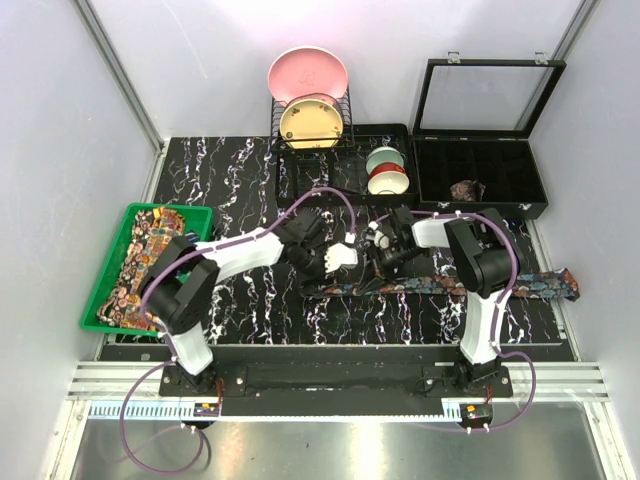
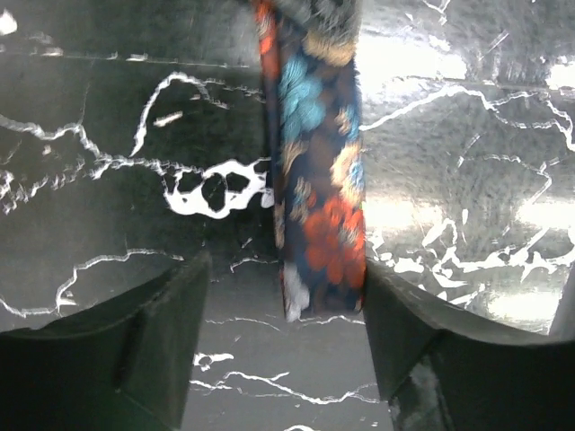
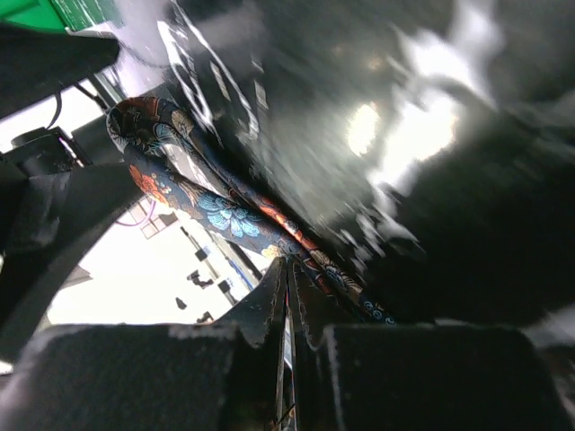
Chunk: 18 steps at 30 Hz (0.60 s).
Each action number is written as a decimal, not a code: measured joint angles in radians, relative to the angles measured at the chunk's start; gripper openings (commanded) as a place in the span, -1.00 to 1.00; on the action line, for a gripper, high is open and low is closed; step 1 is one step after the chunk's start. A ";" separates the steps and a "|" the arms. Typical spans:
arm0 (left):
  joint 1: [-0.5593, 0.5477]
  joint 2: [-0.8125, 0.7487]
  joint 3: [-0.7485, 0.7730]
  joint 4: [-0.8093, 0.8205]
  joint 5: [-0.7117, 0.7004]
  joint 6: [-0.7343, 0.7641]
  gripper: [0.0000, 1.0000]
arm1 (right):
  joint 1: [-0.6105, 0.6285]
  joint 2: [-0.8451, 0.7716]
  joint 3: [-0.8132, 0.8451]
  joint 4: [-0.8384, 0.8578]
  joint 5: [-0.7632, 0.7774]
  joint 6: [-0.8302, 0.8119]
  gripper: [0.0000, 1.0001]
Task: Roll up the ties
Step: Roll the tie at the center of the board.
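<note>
While both arms bend inward over the middle of the black marble tabletop (image 1: 240, 190), the top view shows a dark floral tie (image 1: 540, 283) stretched flat across it. The tie runs from below the left gripper (image 1: 342, 256) to the right edge, passing under the right arm. The right gripper (image 1: 384, 262) sits just beside the left one, over the tie's left part. At the left, a green tray (image 1: 98, 290) holds a heap of yellow-orange paisley ties (image 1: 145, 265). At the back, a dish rack (image 1: 345, 135) carries a pink plate (image 1: 305, 72) and a yellow plate (image 1: 310, 122), with 2 bowls (image 1: 388, 170) beside it. An open black compartment case (image 1: 480, 208) holds 1 small brownish rolled tie (image 1: 466, 189) in 1 of its front compartments.

In the left wrist view, the dark floral tie (image 2: 319, 180) comes down from the top of the frame, blue with orange and teal flowers. It ends on the tabletop between the 2 dark fingers (image 2: 135, 359). The jaws are released and stand wide apart, 1 finger on each side of the tie's end. The right finger is just beside the fabric edge and the left finger is clear of it.

In the right wrist view, which is blurred, the jaws are clenched, with their tips meeting. The tie (image 3: 225, 215) runs from a bend at the upper left diagonally down to those tips and past them. Whether fabric is caught between them I cannot tell.
</note>
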<state>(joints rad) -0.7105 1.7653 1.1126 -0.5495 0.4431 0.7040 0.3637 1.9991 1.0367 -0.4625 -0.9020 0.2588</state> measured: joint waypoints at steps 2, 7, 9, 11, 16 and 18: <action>0.007 -0.035 -0.049 0.048 0.002 -0.041 0.49 | -0.019 -0.006 -0.011 -0.013 -0.001 -0.015 -0.85; 0.008 -0.148 -0.160 0.154 0.006 -0.132 0.48 | -0.037 -0.008 -0.022 -0.034 -0.008 -0.035 -0.85; 0.007 -0.154 -0.162 0.182 0.010 -0.155 0.45 | -0.037 -0.008 -0.022 -0.034 -0.008 -0.039 -0.85; 0.006 -0.152 -0.162 0.203 0.017 -0.166 0.45 | -0.037 -0.008 -0.022 -0.034 -0.008 -0.042 -0.85; 0.004 -0.117 -0.140 0.200 0.035 -0.181 0.45 | -0.040 -0.009 -0.022 -0.034 -0.008 -0.045 -0.84; 0.003 -0.100 -0.130 0.201 0.036 -0.187 0.43 | -0.040 -0.009 -0.022 -0.034 -0.008 -0.045 -0.85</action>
<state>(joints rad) -0.7071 1.6653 0.9825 -0.3481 0.4793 0.5167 0.3241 1.9903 1.0149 -0.4965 -0.9104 0.2134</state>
